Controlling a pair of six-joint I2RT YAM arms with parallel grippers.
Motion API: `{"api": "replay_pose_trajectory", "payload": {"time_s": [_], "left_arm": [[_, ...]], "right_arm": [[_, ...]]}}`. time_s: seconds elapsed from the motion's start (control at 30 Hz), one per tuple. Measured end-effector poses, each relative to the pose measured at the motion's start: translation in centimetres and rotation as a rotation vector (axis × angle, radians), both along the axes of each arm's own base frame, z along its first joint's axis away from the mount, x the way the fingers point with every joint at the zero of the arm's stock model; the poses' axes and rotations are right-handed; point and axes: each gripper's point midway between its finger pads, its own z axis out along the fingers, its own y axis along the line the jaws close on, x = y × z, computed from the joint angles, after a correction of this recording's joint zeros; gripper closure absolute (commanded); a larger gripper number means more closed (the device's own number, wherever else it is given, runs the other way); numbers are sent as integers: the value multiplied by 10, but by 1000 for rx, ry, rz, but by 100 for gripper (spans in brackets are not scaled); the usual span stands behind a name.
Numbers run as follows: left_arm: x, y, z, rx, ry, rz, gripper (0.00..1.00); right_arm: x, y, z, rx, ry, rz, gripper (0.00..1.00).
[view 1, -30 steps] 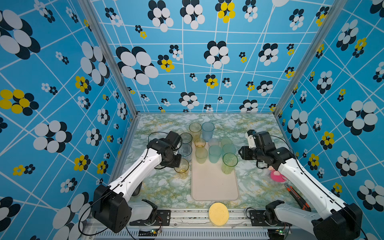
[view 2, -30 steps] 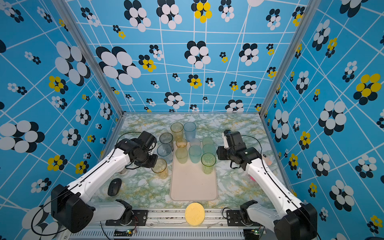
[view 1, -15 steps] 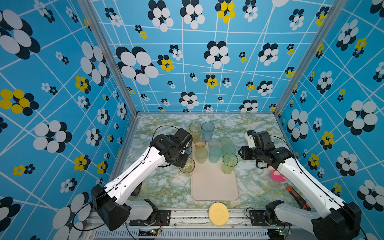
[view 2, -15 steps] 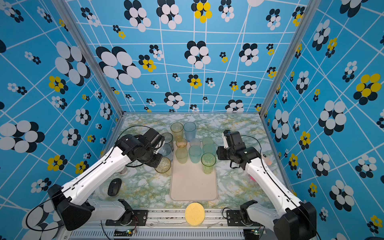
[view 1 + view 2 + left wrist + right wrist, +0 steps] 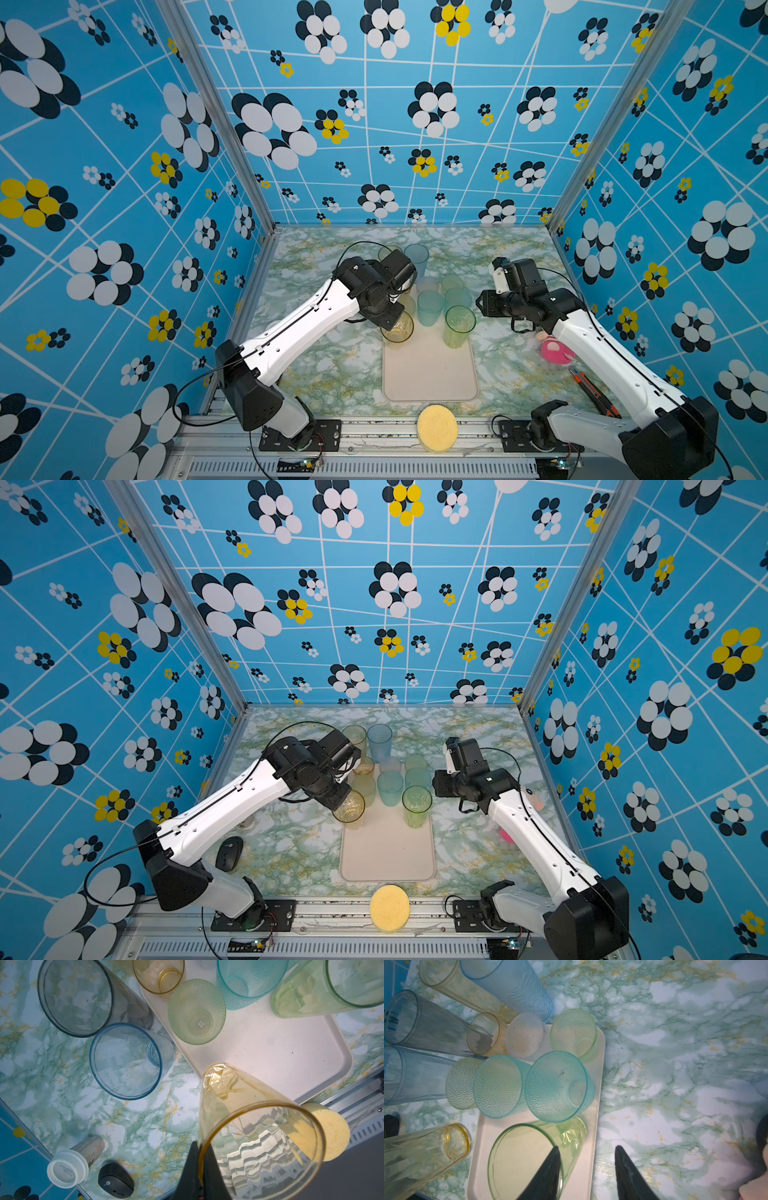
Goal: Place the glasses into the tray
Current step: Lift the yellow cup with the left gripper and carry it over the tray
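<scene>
The near half of the large, flat, pinkish-cream rectangular tray point(image 5: 428, 374) lay bare inside its low rim and rounded corners, while its far end was packed with translucent tumblers, among them two dimpled teal tumblers point(image 5: 556, 1084) side by side. The tray sat midway across the green-and-white marbled worktop point(image 5: 324, 374), with open marble on either side and a round yellow sponge disc point(image 5: 437, 428) on the front rail near its near edge. The left end effector point(image 5: 199, 1147) was pressed together on the rim of a tall amber faceted tumbler point(image 5: 259, 1136), one finger inside the wall and one outside. The amber tumbler was at the tray's left edge, and whether its base rested there could not be told. Just beside that edge, on the marble, stood a tall smoky grey tumbler point(image 5: 76, 997) and a pale blue tumbler point(image 5: 124, 1061). The right end effector point(image 5: 587, 1148) was spread partway and held nothing. One finger point(image 5: 550, 1167) showed over the rim of a tall green tumbler point(image 5: 571, 1136) standing on the tray near its right edge; contact could not be told. A pink plush toy point(image 5: 555, 351) lay by the right arm.
</scene>
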Motion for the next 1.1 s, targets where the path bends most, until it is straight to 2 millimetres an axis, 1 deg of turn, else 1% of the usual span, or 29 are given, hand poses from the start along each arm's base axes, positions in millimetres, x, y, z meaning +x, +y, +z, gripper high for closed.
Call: {"api": "replay_pose_trajectory", "payload": {"time_s": [0.3,0.47,0.63,0.9,1.1], "left_arm": [[14,-22,4,4,-18,-67,98],[20,-31,0,17,-16,-100,98],[25,-40,-8,31,1,-126,98],[29,-63,-31,50,51,-191,98],[36,-78,-42,40,67,-220,98]], "right_arm": [[1,1,-2,-4,13,0,55],[2,1,-7,-10,27,0,55],[3,1,-6,-10,25,0,55],[4,0,-1,-13,18,-5,55],[7,1,1,-13,17,-6,55]]}}
